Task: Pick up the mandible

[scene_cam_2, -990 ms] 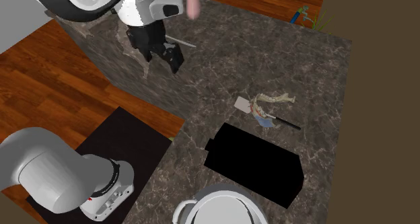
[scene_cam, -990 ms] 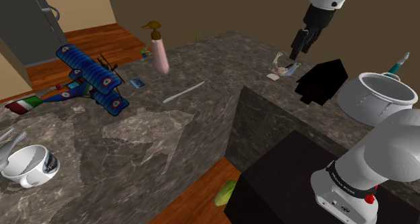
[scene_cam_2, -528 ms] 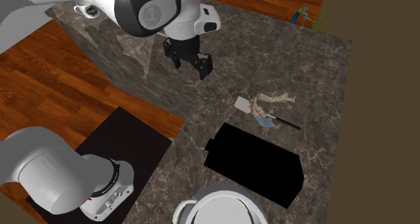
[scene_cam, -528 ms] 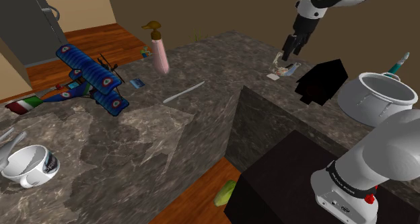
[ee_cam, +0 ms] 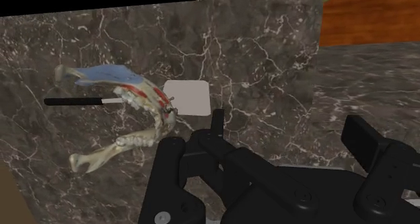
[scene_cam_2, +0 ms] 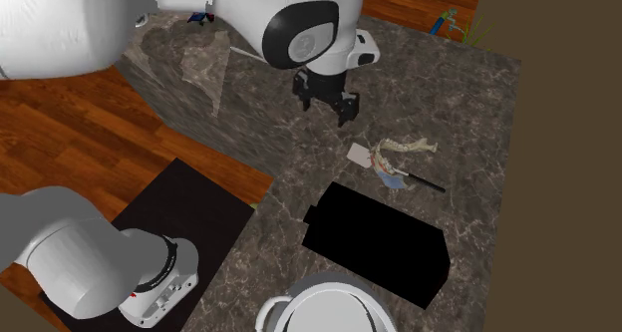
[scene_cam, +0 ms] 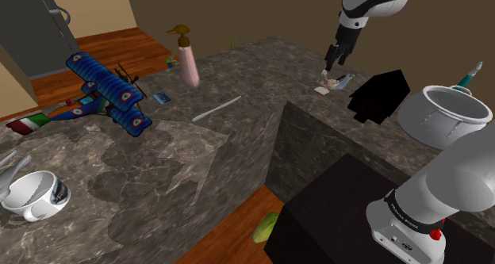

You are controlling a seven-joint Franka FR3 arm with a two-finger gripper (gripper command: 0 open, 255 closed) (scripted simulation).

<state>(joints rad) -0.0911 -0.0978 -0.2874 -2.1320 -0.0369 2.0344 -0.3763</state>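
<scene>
My gripper [scene_cam_2: 327, 103] hangs over the counter [scene_cam_2: 468, 111] with its fingers [ee_cam: 363, 140] spread wide and nothing between them. The mandible [ee_cam: 124, 145] lies flat on the counter, in from its inner corner and near the black box [scene_cam_2: 374, 242]. Looking along my fingers, it sits off to one side of them, not between them.

That offset is my first worry. If I drop straight down, I would close on bare counter or on the white square [ee_cam: 187, 97] just beside the bone's front.

The second is clutter. A black rod [ee_cam: 71, 101] lies close against the mandible, so a careless pinch could catch it too or drag it along.

The third is the shape: a thin, curved arc lying flat gives me little to hold. If my fingertips stop too high they may slip over it, and too low they strike the counter. Closing across one arm alone could make it swivel out of my grasp.
</scene>
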